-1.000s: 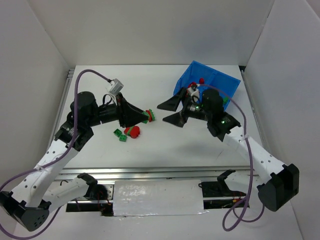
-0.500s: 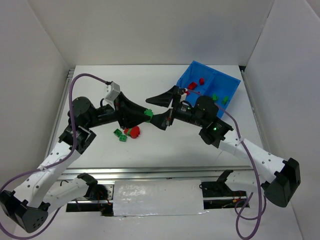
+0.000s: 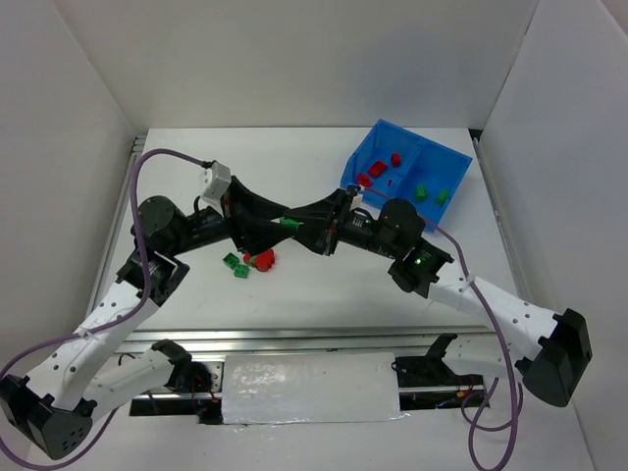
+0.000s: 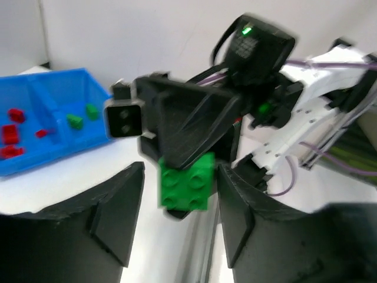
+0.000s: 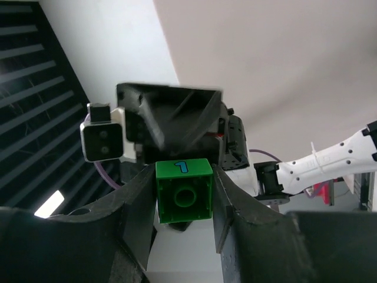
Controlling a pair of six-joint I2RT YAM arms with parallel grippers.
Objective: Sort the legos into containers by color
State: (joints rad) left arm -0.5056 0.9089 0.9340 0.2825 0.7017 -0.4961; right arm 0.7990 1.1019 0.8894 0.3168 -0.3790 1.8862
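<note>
Right fingers [image 5: 138, 206] are clamped on a green 2x2 lego [image 5: 184, 190], one pad pressed flat against each side of it. You can see the hollow underside with the round tube, plus a little "1" on its top edge. The brick is up in the air over the middle of the tabletop [image 3: 324, 294], right where the two arms meet nose to nose.

Left fingers [image 4: 121, 212] are spread wider than that same brick and sit either side of it. From the left wrist view there's a clear gap on one side, and the other finger is just beside the brick, so it doesn't look like they're gripping anything.

On the tabletop below the left arm there are loose green legos [image 3: 234, 264] with a rounded red lego [image 3: 263, 259] just beside them.

Further back on the right is the blue bin [image 3: 432, 147]. Its left compartment has a few red legos [image 3: 378, 172] and its right compartment has two green ones [image 3: 432, 192].
</note>
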